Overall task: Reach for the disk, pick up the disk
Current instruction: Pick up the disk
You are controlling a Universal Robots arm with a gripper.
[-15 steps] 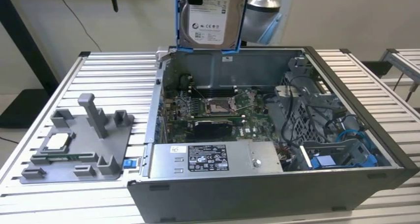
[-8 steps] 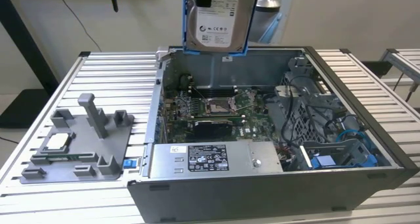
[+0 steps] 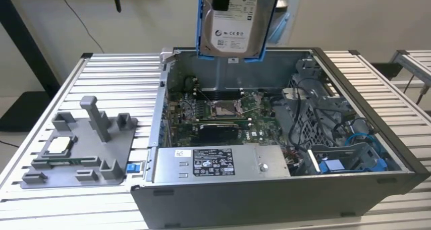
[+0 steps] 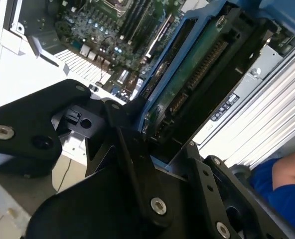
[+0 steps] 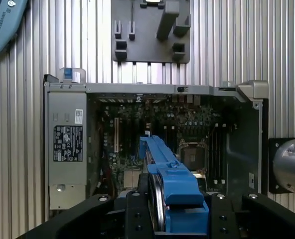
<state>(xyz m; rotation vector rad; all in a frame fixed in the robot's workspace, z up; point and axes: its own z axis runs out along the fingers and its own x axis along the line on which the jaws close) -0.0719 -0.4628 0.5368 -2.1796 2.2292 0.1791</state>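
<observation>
The disk (image 3: 232,23), silver with a white label and blue rails along its edges, hangs upright high above the back wall of the open computer case (image 3: 269,199). In both wrist views my gripper (image 5: 177,214) is shut on it. Black fingers (image 4: 130,149) press its two sides. The first wrist view shows the disk (image 5: 165,174) edge-on, with its blue rail over the motherboard (image 5: 182,134). In the second wrist view its green circuit side (image 4: 187,84) and connector face the camera.
A grey fixture plate (image 3: 81,149) with pegs and a small silver chip (image 3: 59,144) lies on the slatted table at the exterior view's left. The case holds a power supply (image 3: 209,162), cables and a blue bracket (image 3: 333,165). A person's blue sleeve (image 4: 282,184) is nearby.
</observation>
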